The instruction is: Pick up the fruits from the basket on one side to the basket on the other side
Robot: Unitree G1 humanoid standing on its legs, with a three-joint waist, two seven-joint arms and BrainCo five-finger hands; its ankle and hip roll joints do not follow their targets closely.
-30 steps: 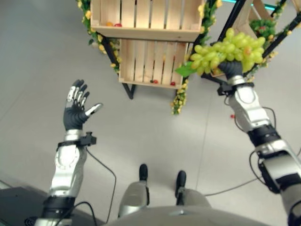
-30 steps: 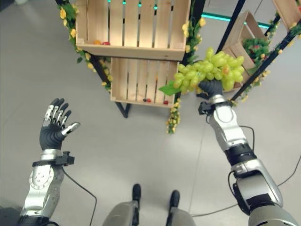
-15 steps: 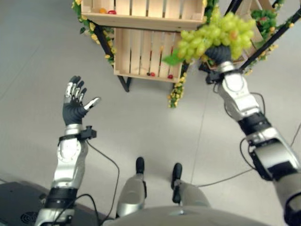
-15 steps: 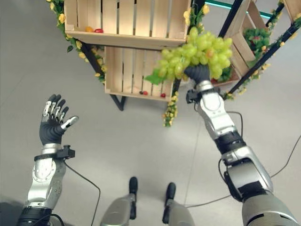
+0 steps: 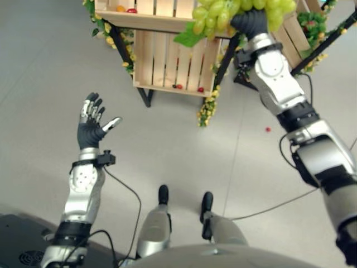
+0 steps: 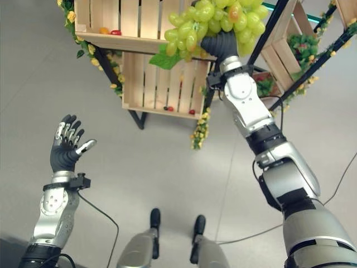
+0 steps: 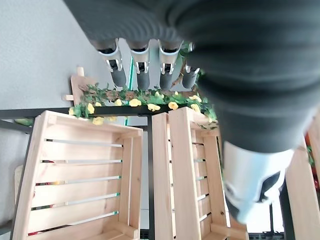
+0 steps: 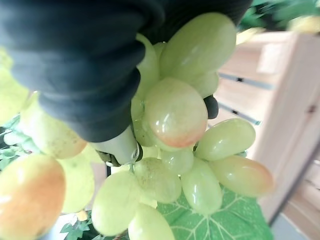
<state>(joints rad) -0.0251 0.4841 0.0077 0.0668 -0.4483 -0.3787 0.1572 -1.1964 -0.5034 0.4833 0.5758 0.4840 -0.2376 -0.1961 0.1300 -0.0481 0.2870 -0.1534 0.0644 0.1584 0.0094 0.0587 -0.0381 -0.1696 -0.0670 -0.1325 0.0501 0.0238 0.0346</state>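
- Two slatted pale-wood crates [image 5: 167, 14] sit stacked on a black-framed stand trimmed with yellow flowers; a third slatted pale-wood crate holding greenery [image 6: 290, 47] stands off to the robot's right. Judging by the task, the stacked pair look like the destination side.
- One big bunch of green grapes with a green leaf [image 6: 209, 22] is in the air, held up in front of the upper stacked crate, near its front edge. It is not in any crate yet, so I'd call this mid-transfer: pickup done, placing left.
- Bunch orientation: long axis roughly horizontal, running across the view; the leaf end points to the robot's left, toward the stacked crates, and the bulk of the grapes sits above the hand.
- Right hand [image 6: 219, 44]: fingers curled into the bunch from below, clamped on it; the right wrist view shows grapes pressed against the dark cover.
- Left hand [image 5: 92, 125]: raised over the floor well away from the crates, fingers straight and spread, thumb out, holding nothing.
- A few small red and orange fruits [image 5: 124, 9] lie in the upper stacked crate.
- One tiny red item [image 5: 268, 129] lies on the grey floor; I can't tell what it is.
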